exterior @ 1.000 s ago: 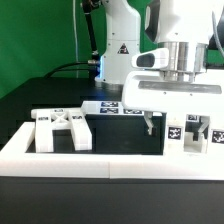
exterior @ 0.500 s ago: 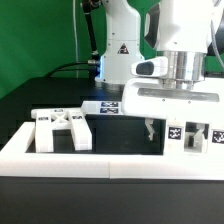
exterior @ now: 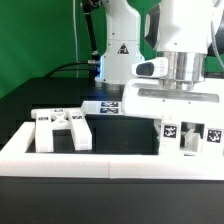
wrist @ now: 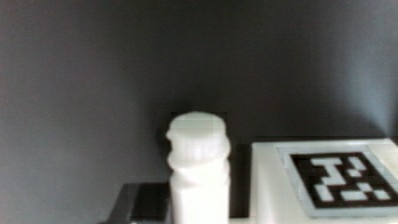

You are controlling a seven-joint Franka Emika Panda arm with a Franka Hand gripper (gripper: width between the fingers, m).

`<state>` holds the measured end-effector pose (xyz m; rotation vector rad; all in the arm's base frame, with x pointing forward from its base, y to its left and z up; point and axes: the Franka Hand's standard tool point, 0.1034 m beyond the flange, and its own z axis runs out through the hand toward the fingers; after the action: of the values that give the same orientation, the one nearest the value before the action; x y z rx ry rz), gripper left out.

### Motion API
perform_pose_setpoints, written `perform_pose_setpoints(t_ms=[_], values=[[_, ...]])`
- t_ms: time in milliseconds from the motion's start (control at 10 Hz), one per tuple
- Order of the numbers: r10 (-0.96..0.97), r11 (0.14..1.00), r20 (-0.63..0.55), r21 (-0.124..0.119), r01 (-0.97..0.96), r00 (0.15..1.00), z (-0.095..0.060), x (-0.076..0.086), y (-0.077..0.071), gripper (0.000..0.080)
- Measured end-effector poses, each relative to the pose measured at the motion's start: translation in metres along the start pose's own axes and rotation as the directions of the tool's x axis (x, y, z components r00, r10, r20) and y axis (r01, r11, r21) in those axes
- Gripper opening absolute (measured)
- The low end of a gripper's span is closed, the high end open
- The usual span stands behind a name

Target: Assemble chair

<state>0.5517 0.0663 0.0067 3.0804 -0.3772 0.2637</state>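
Note:
The chair's X-braced panel [exterior: 62,128] lies at the exterior view's left, just behind the white border wall. Chair blocks with black-and-white tags [exterior: 188,135] stand at the exterior view's right. My gripper [exterior: 165,118] hangs straight down over these blocks, and one finger shows through the gap between them. In the wrist view a rounded upright white peg [wrist: 199,160] stands beside a tagged block [wrist: 329,175]. The gripper [wrist: 199,208] has dark fingers [wrist: 146,202] tight against both sides of the peg, so it looks shut on it.
The marker board [exterior: 105,106] lies on the black table behind the panel. The long low white border wall [exterior: 100,162] runs along the front. The glossy white robot base [exterior: 122,45] stands at the back, before a green backdrop.
The finger that showed beside the tagged blocks has moved in toward them and is now hidden. The jaws have closed. The arm itself has barely shifted.

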Motion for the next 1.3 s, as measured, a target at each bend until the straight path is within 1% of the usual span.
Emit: perform_pose_setpoints(t_ms=[300, 400, 500, 700, 800, 900, 1000, 1100, 1300], values=[[-0.001, 1.000, 0.009, -0.002, 0.001, 1.000, -0.001, 0.000, 0.001, 0.0249], [0.002, 1.000, 0.031, -0.005, -0.002, 1.000, -0.008, 0.001, 0.004, 0.0249], [0.005, 1.000, 0.045, -0.002, -0.005, 0.999, -0.020, 0.004, 0.004, 0.0250], [-0.019, 1.000, 0.082, 0.007, 0.018, 0.996, -0.049, 0.011, 0.007, 0.0251], [-0.033, 0.999, 0.089, 0.014, 0.032, 0.995, -0.059, 0.015, 0.011, 0.0251], [-0.033, 0.999, 0.116, 0.013, 0.032, 0.993, -0.064, 0.014, 0.014, 0.0251], [-0.035, 0.999, 0.125, 0.010, 0.034, 0.992, -0.061, 0.012, 0.015, 0.0252], [-0.034, 0.999, 0.163, 0.004, 0.034, 0.986, -0.060, 0.009, 0.016, 0.0252], [-0.027, 0.999, 0.317, -0.021, 0.035, 0.948, -0.062, 0.004, 0.023, 0.0252]])
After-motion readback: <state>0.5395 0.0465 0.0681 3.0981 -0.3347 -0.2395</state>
